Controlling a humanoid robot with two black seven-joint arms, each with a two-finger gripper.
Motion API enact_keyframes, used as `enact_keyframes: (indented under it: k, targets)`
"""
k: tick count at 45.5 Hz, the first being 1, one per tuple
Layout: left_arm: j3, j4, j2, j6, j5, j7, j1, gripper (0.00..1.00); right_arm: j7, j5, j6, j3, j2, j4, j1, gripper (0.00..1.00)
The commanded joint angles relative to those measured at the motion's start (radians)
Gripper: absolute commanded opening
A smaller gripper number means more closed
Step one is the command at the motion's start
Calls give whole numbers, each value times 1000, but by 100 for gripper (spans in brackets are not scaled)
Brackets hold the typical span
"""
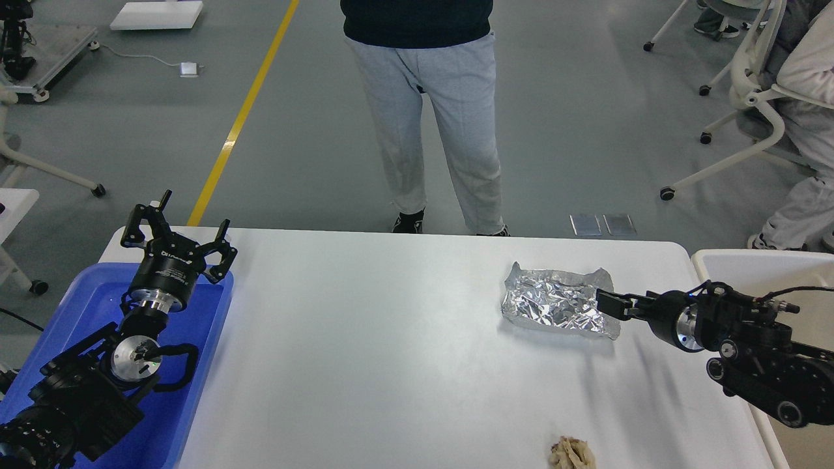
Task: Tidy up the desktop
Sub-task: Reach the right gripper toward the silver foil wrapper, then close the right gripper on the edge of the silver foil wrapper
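The white desktop [391, 339] fills the middle of the head view. A crumpled sheet of aluminium foil [554, 303] lies on it at the right rear. A small crumpled brown paper wad [572, 454] lies at the front edge. My right gripper [610, 304] is above the desktop by the foil's right edge, seen side-on and dark, so its fingers cannot be told apart. My left gripper [179, 229] is open and empty, raised over the far end of the blue tray [91, 306].
A beige bin with a white rim [736, 262] stands against the desktop's right end, under my right arm. A person in grey trousers [430, 130] stands at the desktop's far edge. Office chairs [749, 91] stand at the back right.
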Motion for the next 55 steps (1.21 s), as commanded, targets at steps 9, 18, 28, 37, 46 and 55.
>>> enact_keyframes:
  k: [9, 18, 28, 37, 46, 55]
  targets:
    - [0, 0, 0, 0, 0, 1, 0, 100, 70, -14, -136, -242, 216, -301, 50, 99]
    - [0, 0, 0, -2, 0, 1, 0, 100, 90, -13, -165, -242, 283, -433, 47, 99]
    - [0, 0, 0, -2, 0, 1, 0, 100, 101, 2, -174, -240, 308, -486, 47, 98]
    - [0, 0, 0, 0, 0, 1, 0, 100, 107, 4, -170, -252, 306, -488, 44, 54]
    - [0, 0, 0, 0, 0, 1, 0, 100, 110, 30, -171, -318, 302, -489, 56, 3]
    - [0, 0, 0, 0, 0, 1, 0, 100, 111, 93, -170, -320, 300, -489, 61, 0]
